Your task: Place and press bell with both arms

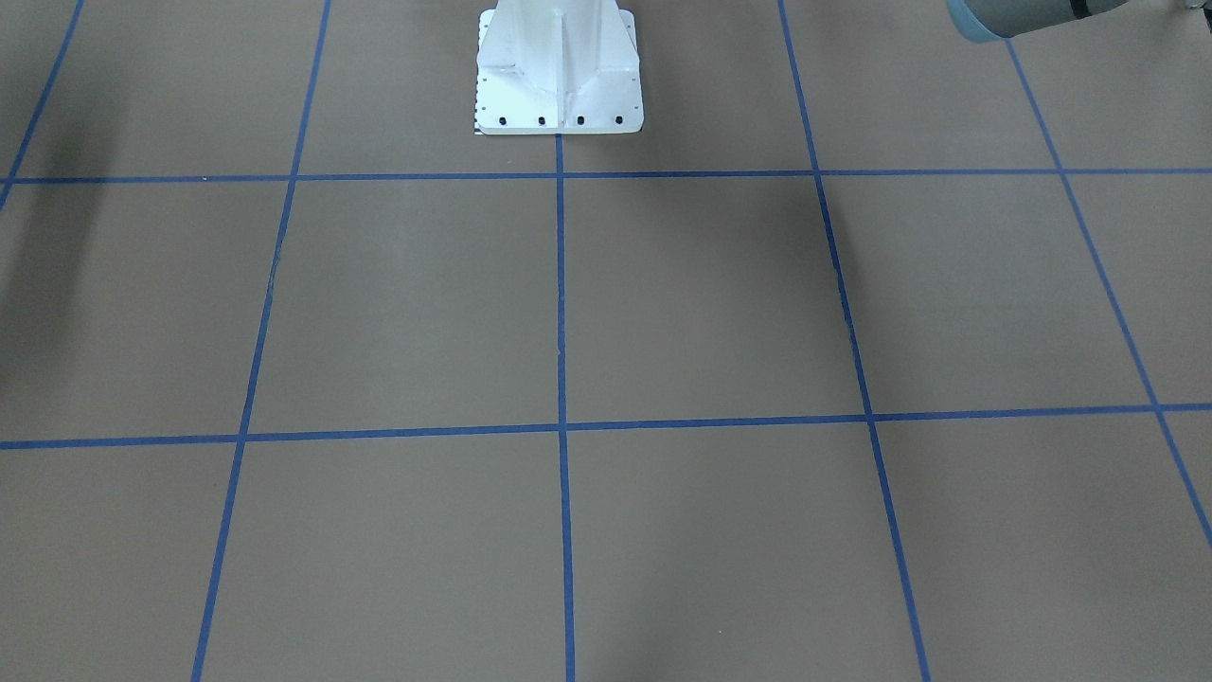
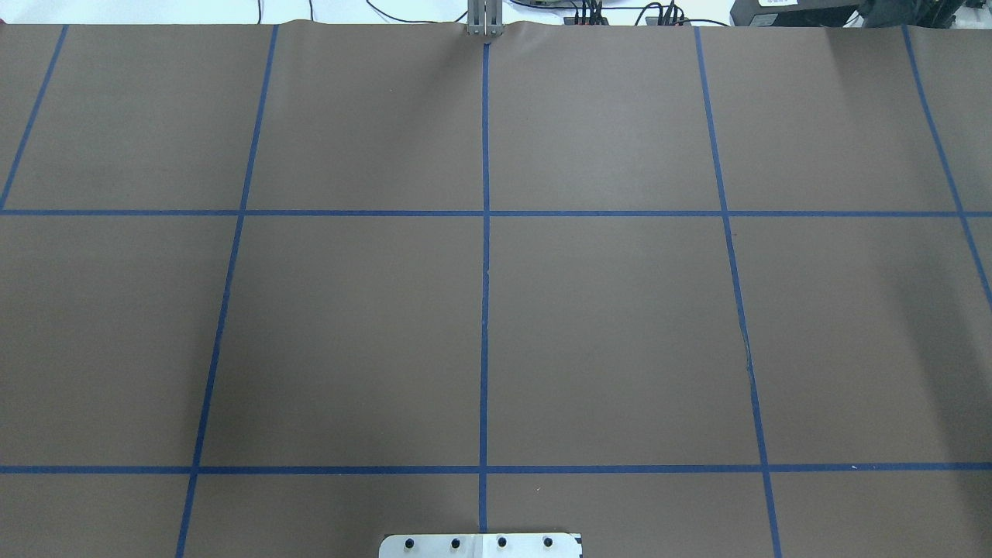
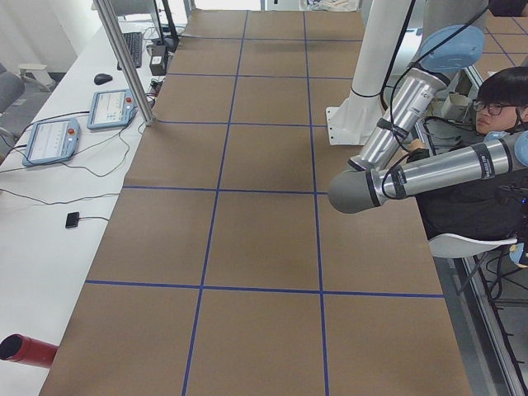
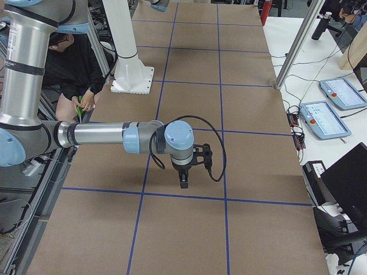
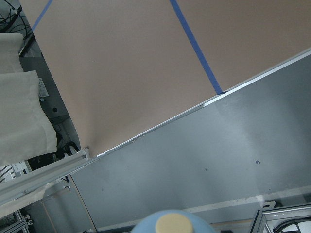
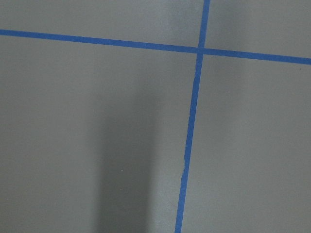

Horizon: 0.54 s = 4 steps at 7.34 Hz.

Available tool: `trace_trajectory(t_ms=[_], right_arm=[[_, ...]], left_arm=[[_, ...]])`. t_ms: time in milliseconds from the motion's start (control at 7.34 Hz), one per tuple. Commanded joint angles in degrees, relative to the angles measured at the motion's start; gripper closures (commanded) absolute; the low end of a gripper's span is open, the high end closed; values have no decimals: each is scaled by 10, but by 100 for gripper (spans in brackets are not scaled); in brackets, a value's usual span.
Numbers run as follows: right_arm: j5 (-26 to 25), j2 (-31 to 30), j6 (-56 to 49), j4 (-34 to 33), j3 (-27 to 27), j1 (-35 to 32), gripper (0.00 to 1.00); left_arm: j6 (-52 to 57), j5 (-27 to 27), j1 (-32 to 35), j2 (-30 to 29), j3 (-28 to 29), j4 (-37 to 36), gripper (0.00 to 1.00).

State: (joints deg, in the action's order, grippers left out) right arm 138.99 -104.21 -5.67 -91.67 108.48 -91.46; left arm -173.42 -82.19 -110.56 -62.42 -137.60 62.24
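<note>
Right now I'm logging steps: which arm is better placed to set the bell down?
Left, probably: the bell shows close under its wrist camera, seemingly carried. The right arm hangs over the table with no bell near.

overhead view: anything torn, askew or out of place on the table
Only a small flaw: the blue tape line right of centre kinks beside a short dark nick in the brown paper. The bell shows only at the left wrist view's bottom edge.

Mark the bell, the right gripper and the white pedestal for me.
bell [image 5: 171, 224], left wrist view, on its cream button.
right gripper [image 4: 183, 183], exterior right view, between the fingertips.
white pedestal [image 1: 564, 66], front-facing view, on its central rib.
</note>
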Motion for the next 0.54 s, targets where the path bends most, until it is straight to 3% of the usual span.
trace_trajectory(t_ms=[0, 136, 409], right_arm=[[0, 0, 0, 0, 2, 0, 0], [0, 0, 0, 0, 6, 0, 0], [0, 0, 0, 0, 11, 0, 0]], left_arm=[[39, 4, 2, -31, 7, -29, 100], [62, 25, 6, -35, 8, -39, 100], [115, 54, 87, -54, 8, -53, 100]])
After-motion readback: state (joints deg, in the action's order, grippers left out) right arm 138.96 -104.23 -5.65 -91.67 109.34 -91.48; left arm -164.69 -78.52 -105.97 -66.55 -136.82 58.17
